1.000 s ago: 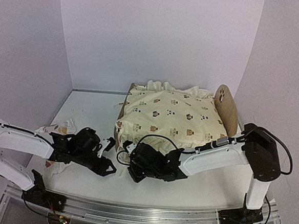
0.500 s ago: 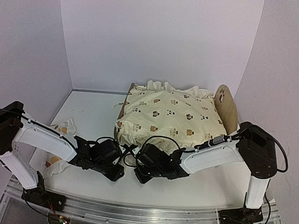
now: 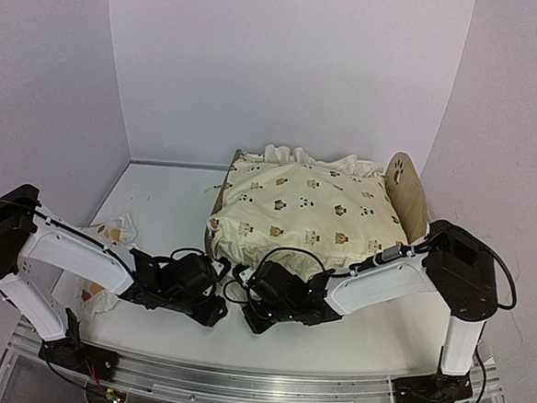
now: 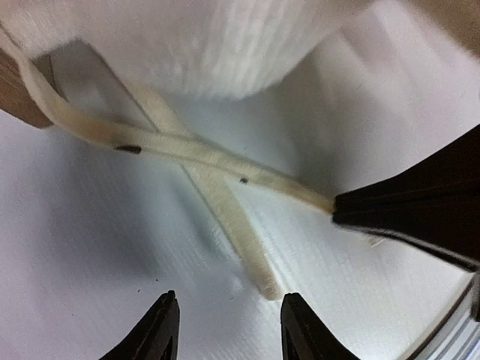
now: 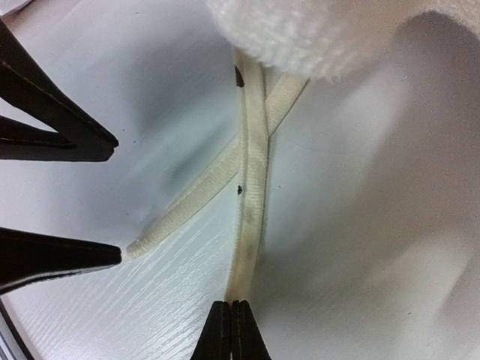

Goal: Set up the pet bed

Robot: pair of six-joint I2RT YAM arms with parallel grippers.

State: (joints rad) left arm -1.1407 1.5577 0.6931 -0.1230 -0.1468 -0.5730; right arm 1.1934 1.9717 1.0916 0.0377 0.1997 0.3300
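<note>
The pet bed (image 3: 404, 194) stands at the back right, its wooden headboard with a paw cutout on the right, and the cream animal-print cushion (image 3: 305, 209) covers it. Two cream ties hang from the cushion's near-left corner and cross on the table. My right gripper (image 5: 231, 315) (image 3: 241, 278) is shut on the end of one tie (image 5: 251, 187). The other tie's loose end (image 4: 264, 285) lies flat just ahead of my open left gripper (image 4: 229, 326) (image 3: 219, 274), nearer its right finger. The left gripper's fingers (image 5: 64, 131) enter the right wrist view from the left.
A small white pillow with orange-brown prints (image 3: 109, 236) lies on the table at the left, partly under the left arm. The cushion's fuzzy white underside (image 4: 217, 45) hangs over the ties. A wooden corner of the bed frame (image 4: 15, 97) shows at the left.
The left arm has moved a little further in at the bed's near-left corner, its gripper now beside the right one. The right gripper has stayed shut on its tie.
</note>
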